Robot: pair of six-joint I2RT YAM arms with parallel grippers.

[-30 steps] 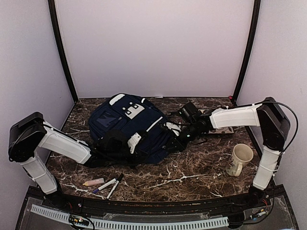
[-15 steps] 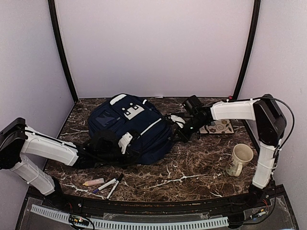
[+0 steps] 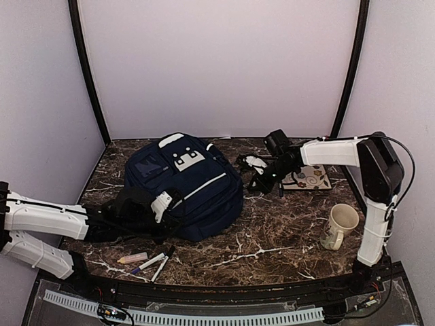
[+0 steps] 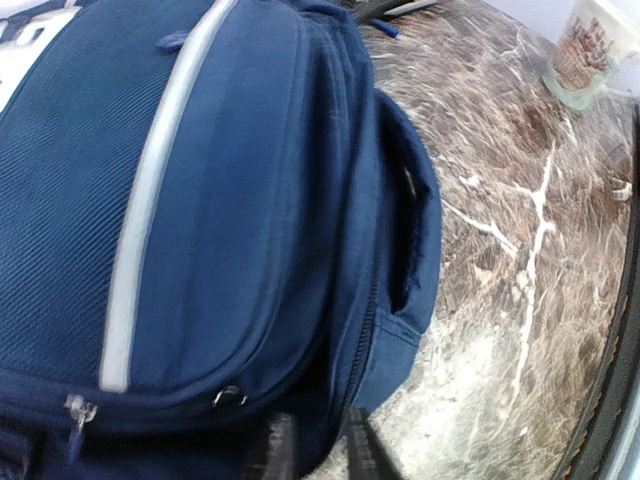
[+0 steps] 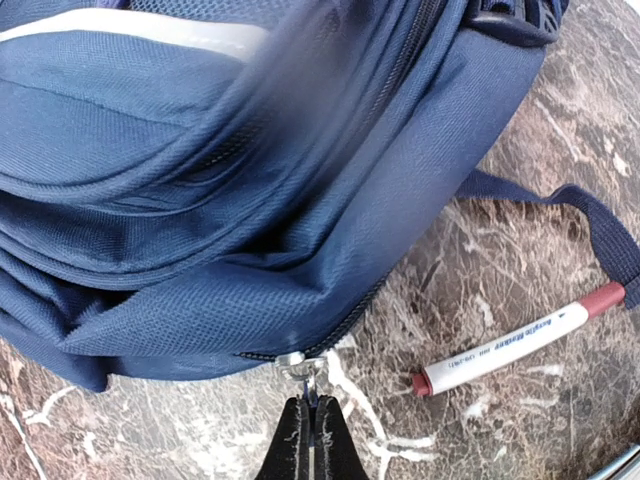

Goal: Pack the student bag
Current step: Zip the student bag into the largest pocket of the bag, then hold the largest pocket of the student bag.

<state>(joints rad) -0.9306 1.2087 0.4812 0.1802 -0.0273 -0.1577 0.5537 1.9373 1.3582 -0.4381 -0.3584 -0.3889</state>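
Brown marble with white veins makes up the table [image 3: 272, 244], and plain pale walls stand around it. The student bag [image 3: 183, 183] lies flat in the middle of the top view, a little to the left. It is big, soft and puffy. It is made of dark blue woven cloth with a thin pale stripe [image 4: 143, 230] and white patches.

Its zips look shut, so I think packing has not started yet. The right jaws are pinched tight on a small shiny metal zip pull [image 5: 298, 365] at the bottom of the right wrist view. The job now looks like opening the bag. The left jaws are opening at the bag's edge.

The other things lie out on the table, and none is inside the bag. A white marker with a red cap [image 5: 515, 350] lies just beside the bag, near a flat dark strap [image 5: 590, 215]. More pens [image 3: 155, 261] and a short pink stick [image 3: 132, 258] lie at the lower left of the top view. A flat book with swirly patterns [image 3: 309, 178] is on the right. A smooth cream mug [image 3: 340, 225] stands below it.
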